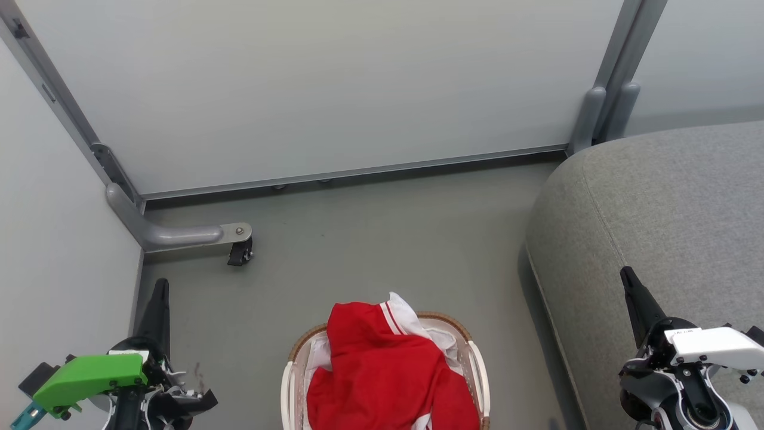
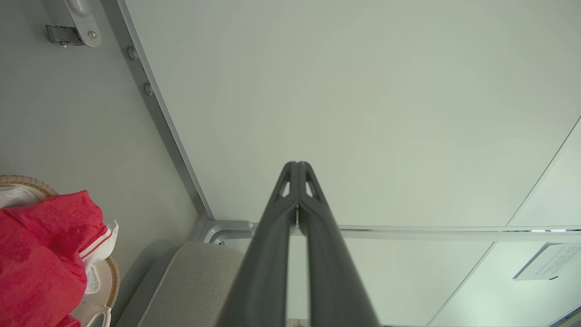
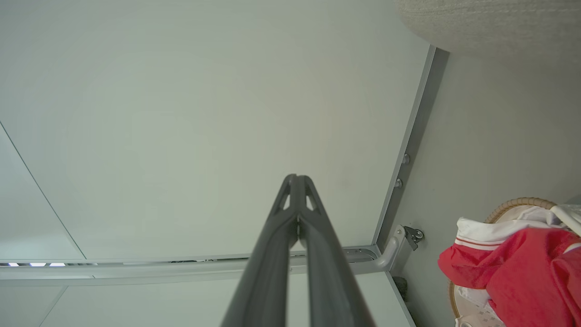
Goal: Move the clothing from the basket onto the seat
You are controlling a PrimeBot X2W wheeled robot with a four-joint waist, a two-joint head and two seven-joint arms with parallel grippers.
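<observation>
**Floor** (image 1: 370, 239): grey and smooth. It is bounded at its far edge by pale partition panels (image 1: 334, 89) and at its right edge by the seat. A broad bare stretch is left between the basket and the far edge.

**Seat** (image 1: 668, 203): large, grey fabric, with rounded edges and a stitched seam. It is set along the floor's right edge, near the basket, with a strip of floor between them. Its top is seen bare, so room for laying down is judged ample.

**Basket** (image 1: 477, 364): small, oval, white perforated plastic with a brown woven rim. It is stood at the floor's near edge, between the two grippers.

**Clothing** (image 1: 382, 370): red with white panels and stripe trim. It is heaped in the basket above the rim.
- Handling: it is judged light, soft and limp, and is expected to drape and trail when lifted. The rim may be snagged or the light basket dragged.
- Hold: the raised, bunched fold at the heap's far top is judged the best place to be pinched.

**Left gripper** (image 1: 158, 310): the fingers are pressed together and nothing is held. It is poised over the floor's left edge, where little side room is left.

**Right gripper** (image 1: 635, 292): the jaws are closed and empty. It is poised over the seat's near left edge.

**Caster foot** (image 1: 239, 251): set toward the floor's far left corner, well apart from the basket
</observation>
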